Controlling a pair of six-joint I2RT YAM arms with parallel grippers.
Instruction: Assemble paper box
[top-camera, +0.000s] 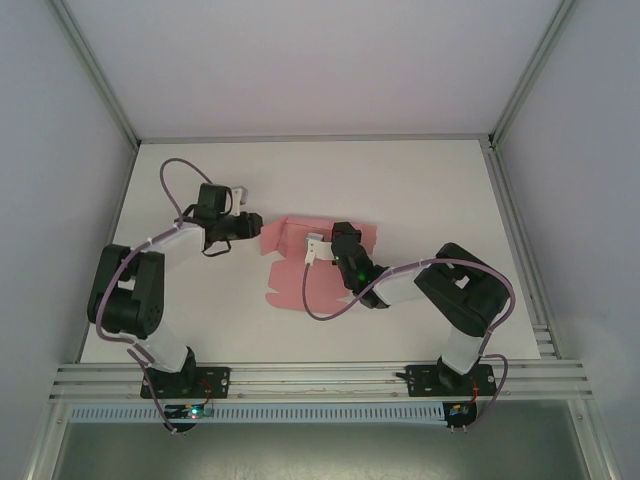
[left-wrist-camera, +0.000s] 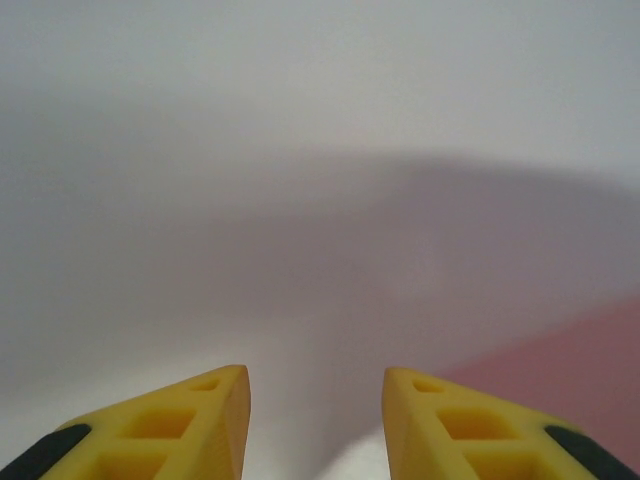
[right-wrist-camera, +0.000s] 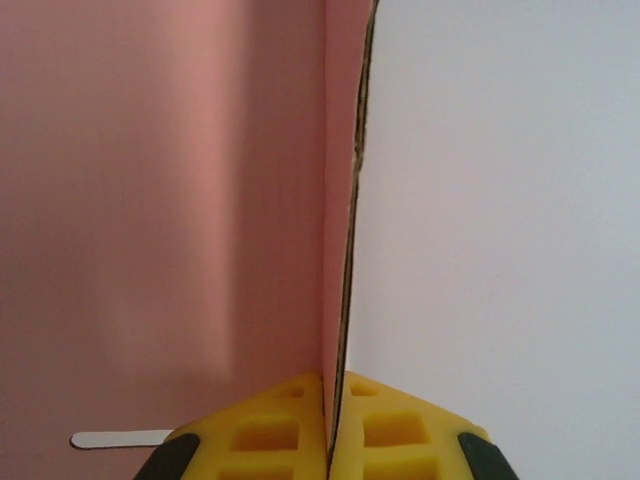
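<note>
Right wrist view, A: right gripper (right-wrist-camera: 335, 385) is closed tight on a raised panel of the paper box (right-wrist-camera: 150, 200). The card edge runs straight up from between the two yellow fingers. Thin pinch, no gap.

B: Agreed. Left gripper (left-wrist-camera: 315, 380)?

A: Left wrist view has its fingers apart with nothing between them. A bit of pink card (left-wrist-camera: 585, 370) sits low at the right, blurred. In the top external view the left gripper (top-camera: 250, 224) is just beside the left end of the card, and contact is impossible to tell.

B: Where's the box overall?

A: Mid table (top-camera: 420, 185), part-folded. The far wall stands up and the near part of the paper box (top-camera: 290, 285) lies flat. The right gripper (top-camera: 318, 250) holds the upright wall near its middle.

B: Step?

A: Probably wall-raising: right pins the wall, left lines up on the left end flap. The next move likely calls for the left fingers to catch that flap edge and swing it inward while the right holds firm. Thin card, so a slack grip could let the wall flop.

B: Room?

A: Plenty. The sheet is well apart from every table edge, with bare surface beyond it and to the left. The tight spots are the right forearm lying over the sheet's right part and its purple cable (top-camera: 306, 300) looping across the flat panel. The cable could snag when that panel is lifted.
</note>
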